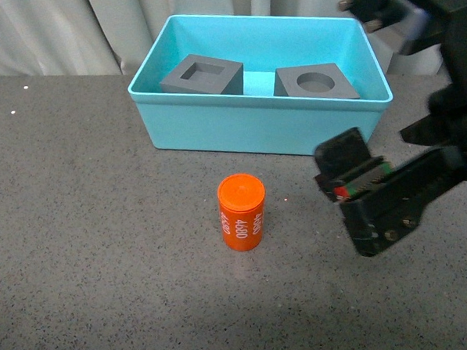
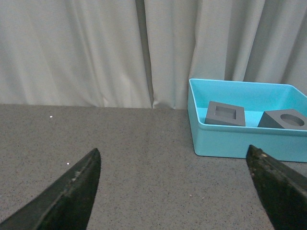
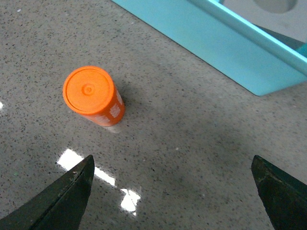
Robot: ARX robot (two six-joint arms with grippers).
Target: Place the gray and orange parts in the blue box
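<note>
The upright orange cylinder, standing on the table in front of the blue box, could be toppled and sent rolling if clipped by the wide-spread right pincer nearby.

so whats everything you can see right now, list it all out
blue box: one, light turquoise, at the back of the table
gray cube with square recess: one, gray, inside the box, left part
gray cube with round recess: one, gray, inside the box, right part
orange cylinder: one, orange with white "4680", upright on the table in front of the box
table: one, dark speckled gray
curtain: pale, behind the table
right tool: one, black, open, right of the cylinder
left tool: one, black, open, over bare table
</note>
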